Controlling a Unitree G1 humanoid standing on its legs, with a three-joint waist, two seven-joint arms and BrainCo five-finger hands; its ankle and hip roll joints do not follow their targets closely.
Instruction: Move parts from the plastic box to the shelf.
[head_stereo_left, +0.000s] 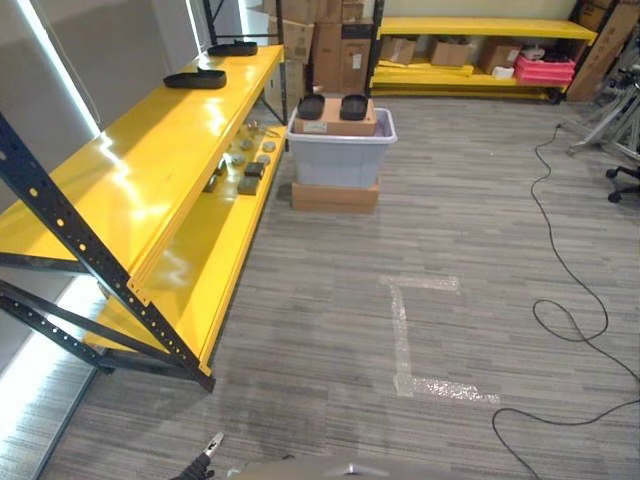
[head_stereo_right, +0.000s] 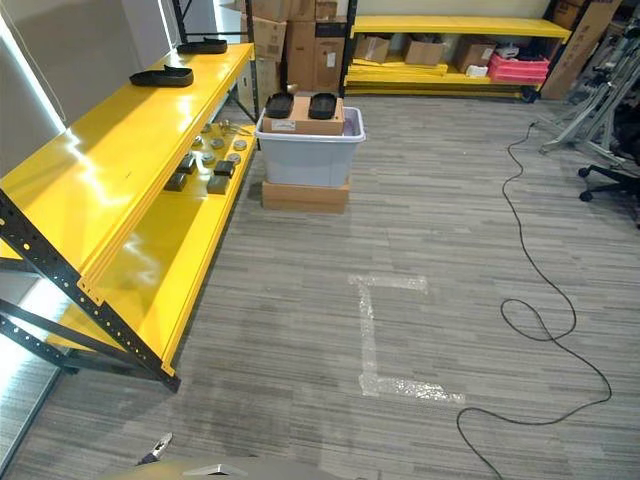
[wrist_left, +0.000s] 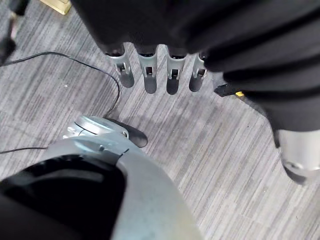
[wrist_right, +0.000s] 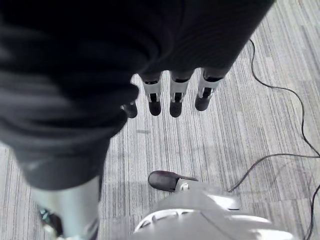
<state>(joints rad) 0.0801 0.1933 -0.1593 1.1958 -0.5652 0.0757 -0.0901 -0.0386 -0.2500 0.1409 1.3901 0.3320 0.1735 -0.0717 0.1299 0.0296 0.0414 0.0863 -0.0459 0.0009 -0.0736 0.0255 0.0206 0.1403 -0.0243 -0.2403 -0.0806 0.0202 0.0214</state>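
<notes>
We're standing well back from the plastic box (head_stereo_left: 341, 150); left hand (wrist_left: 160, 70) and right hand (wrist_right: 175, 95) hang relaxed, seemingly empty. Next, we approach the box beside the shelf (head_stereo_left: 150, 160).

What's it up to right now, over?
Both hands, left and right, open, empty. Plastic box far ahead beside yellow shelf. Bare floor between.

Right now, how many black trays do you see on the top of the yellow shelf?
2: one black tray nearer the robot, another farther back along the yellow shelf. More may be hidden beyond the view.
</notes>
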